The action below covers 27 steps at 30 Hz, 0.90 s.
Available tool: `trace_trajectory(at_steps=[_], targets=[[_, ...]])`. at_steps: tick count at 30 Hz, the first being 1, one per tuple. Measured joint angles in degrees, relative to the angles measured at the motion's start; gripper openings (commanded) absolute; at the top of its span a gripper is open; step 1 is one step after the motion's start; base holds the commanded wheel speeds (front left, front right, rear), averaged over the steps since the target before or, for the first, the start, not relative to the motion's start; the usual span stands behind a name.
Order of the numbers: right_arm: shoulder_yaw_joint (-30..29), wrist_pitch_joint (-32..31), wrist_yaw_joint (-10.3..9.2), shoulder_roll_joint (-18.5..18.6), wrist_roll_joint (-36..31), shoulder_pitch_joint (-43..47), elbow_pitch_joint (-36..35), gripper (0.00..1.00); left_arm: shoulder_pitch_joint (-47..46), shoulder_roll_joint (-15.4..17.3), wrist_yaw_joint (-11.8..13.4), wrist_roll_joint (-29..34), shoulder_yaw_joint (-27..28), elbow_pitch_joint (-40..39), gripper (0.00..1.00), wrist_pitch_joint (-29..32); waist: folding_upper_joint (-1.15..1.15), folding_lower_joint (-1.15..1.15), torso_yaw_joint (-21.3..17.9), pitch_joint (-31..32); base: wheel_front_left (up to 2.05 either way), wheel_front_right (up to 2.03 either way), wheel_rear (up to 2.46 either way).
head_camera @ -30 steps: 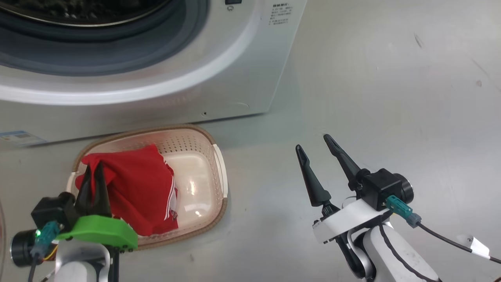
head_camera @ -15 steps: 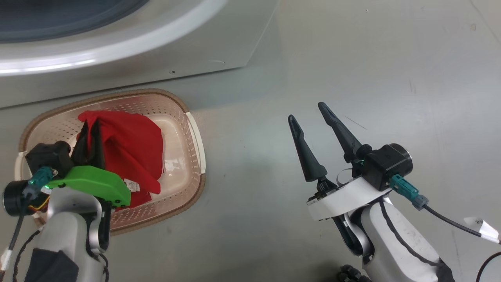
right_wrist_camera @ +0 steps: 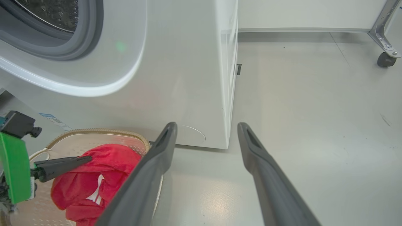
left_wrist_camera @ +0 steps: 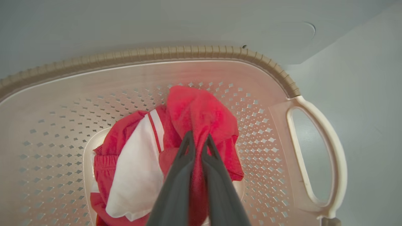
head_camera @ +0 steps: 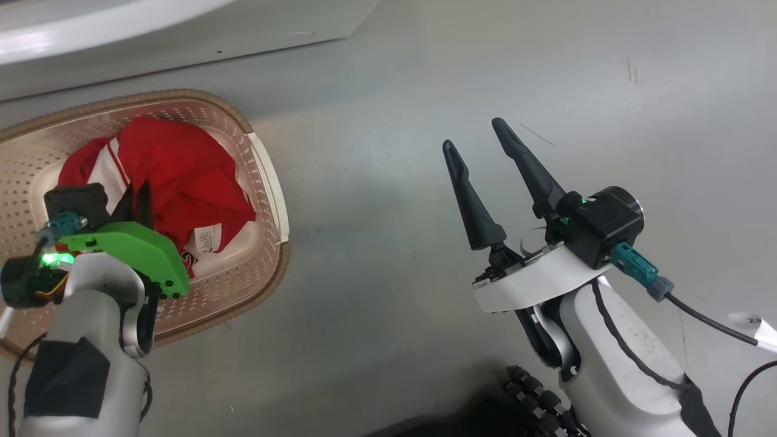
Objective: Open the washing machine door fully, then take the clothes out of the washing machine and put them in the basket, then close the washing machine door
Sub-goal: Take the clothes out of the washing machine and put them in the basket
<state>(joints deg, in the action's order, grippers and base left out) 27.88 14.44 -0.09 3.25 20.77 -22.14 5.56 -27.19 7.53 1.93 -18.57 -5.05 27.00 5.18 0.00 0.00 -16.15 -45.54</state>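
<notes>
A: What does the left wrist camera give?

B: The grip itself. The left gripper (left_wrist_camera: 198, 135) has its two dark fingers almost together, pinching a fold of the bright red fabric clothes (left_wrist_camera: 201, 110) with white panels. The rest is heaped on the bottom of the small cream perforated plastic basket (left_wrist_camera: 188, 50) with the brown woven-look rim. From the head, the fingertips show beyond the arm's green cover (head_camera: 130, 249), and a small white label (head_camera: 206, 238) shows on the heap.

A: How does the basket lie?

B: Its long axis runs along the front of the big white washing machine (right_wrist_camera: 182, 69), just beside it, with a cream loop handle (left_wrist_camera: 340, 166) at its right end. The pinched fold runs up out of the heap.

A: And the right wrist camera?

B: It adds the grey rubber seal (right_wrist_camera: 91, 37), the steel drum (right_wrist_camera: 47, 12), a round cover (right_wrist_camera: 190, 136) low on the front, and far right a black castor (right_wrist_camera: 385, 59).

A: The right gripper (head_camera: 473, 133)?

B: Fingers spread wide, holding nothing, over the grey floor (head_camera: 576, 91), well apart from the basket
</notes>
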Motion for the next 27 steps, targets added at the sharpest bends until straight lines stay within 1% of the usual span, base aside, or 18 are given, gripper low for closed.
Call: trace_trajectory(at_steps=[4, 9, 17, 18, 19, 20, 27], targets=[[-0.4, 0.0, 0.01, 0.0, 0.0, -0.4, 0.1, 1.00, -3.3, -0.6, -0.2, -0.5, 0.1, 4.0, 0.00, 0.9, 0.00, 0.00, -0.3, -1.7, 0.00, 0.00, 0.00], [0.2, 0.0, 0.01, 0.0, 0.1, -1.2, 0.4, 1.00, -4.3, -0.8, 0.0, -1.4, 1.1, 9.5, 0.00, 2.1, 0.00, 0.00, -0.1, -2.4, 0.00, 0.00, 0.00], [0.8, 0.0, 0.01, 0.0, 0.6, -2.1, 0.4, 1.00, -7.5, -0.7, 0.0, -1.4, 1.2, 13.6, 0.00, 2.3, 0.00, 0.00, 0.0, -2.2, 0.00, 0.00, 0.00], [0.8, 0.0, 0.01, 0.0, 0.8, -2.1, 0.4, 1.00, -7.8, -0.7, 0.0, -1.4, 1.1, 14.2, 0.26, 2.2, 0.00, 0.00, 0.0, -2.1, 0.00, 0.00, 0.00], [0.8, 0.0, 0.01, 0.0, 0.8, -2.1, 0.5, 1.00, -8.1, -0.6, -0.1, -1.4, 0.9, 14.9, 0.62, 1.8, 0.00, 0.00, 0.0, -1.9, 0.00, 0.00, 0.00], [0.7, 0.0, 0.01, 0.0, 0.8, -2.1, 0.7, 1.00, -8.2, -0.4, -0.2, -0.7, 0.2, 15.6, 1.00, 1.7, 0.00, 0.00, 0.1, -1.7, 0.00, 0.00, 0.00], [0.2, 0.0, 0.01, 0.0, 0.8, -2.1, 2.2, 1.00, -8.3, -0.6, -0.7, 0.7, -1.5, 19.7, 1.00, -1.4, 0.00, 0.00, 0.8, 0.6, 0.00, 0.00, 0.00]])
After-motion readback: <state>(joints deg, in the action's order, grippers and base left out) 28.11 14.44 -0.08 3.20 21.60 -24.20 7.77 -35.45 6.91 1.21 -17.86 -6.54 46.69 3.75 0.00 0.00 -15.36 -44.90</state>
